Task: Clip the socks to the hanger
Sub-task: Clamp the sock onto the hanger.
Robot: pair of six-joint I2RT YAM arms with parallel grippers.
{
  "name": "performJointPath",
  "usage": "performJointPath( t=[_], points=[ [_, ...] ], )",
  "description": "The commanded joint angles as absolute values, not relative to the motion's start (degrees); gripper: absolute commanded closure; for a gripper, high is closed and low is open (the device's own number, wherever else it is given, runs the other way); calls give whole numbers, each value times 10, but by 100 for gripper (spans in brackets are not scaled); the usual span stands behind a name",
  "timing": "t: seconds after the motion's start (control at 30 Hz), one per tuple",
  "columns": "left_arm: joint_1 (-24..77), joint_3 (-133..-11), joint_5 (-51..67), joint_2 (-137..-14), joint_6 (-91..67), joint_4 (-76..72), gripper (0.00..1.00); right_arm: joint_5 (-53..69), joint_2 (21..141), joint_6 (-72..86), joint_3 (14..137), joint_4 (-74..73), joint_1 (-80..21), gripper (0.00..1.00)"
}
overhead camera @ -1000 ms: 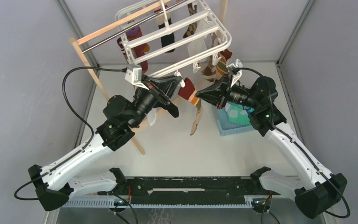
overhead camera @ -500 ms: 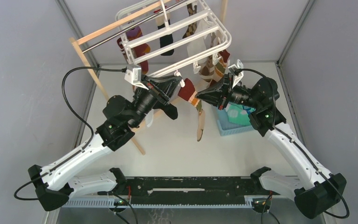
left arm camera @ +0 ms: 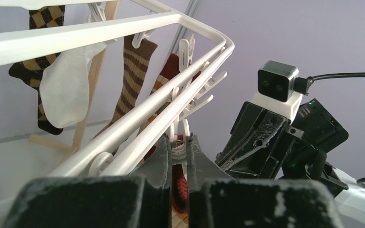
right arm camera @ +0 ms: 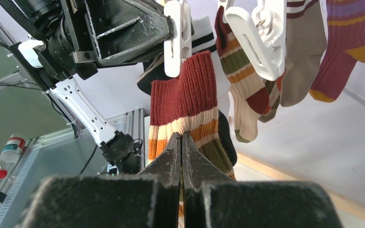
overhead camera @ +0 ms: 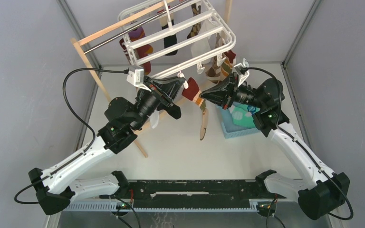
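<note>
Under hanger [left arm camera: 100, 30]: L hand [left arm camera: 179, 142] pinches 1 clip [right arm camera: 177, 47], R hand [right arm camera: 181, 140] grips 1 sock [right arm camera: 190, 90] (striped).

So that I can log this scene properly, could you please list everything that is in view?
table: one, light grey, under everything.
hanger: one, white, raised at the back.
clip: many, white, dangling from the hanger.
striped sock: one, rust with orange and cream bands, just under a clip.
basket: one, blue, right of centre on the table.
mint-green sock: one, inside the basket.
other socks: at least six, mixed colours, clipped to the hanger.
wooden stand: one, pale wood, back left.
left claw: one, black, shut on a clip.
right claw: one, black, shut on the striped sock.
</note>
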State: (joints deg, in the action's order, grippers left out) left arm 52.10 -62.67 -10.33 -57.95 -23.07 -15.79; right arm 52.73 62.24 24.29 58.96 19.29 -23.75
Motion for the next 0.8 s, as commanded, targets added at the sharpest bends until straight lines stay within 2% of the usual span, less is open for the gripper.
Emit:
performJointPath(
  t=[0.0,0.77],
  points=[
    [521,-615,-91,-570,-233,-164,100,537,632,261,613,238,-237,100],
    [521,-617,-90,-575,-232,-163,100,541,650,270,638,253,-240,100]
  ],
)
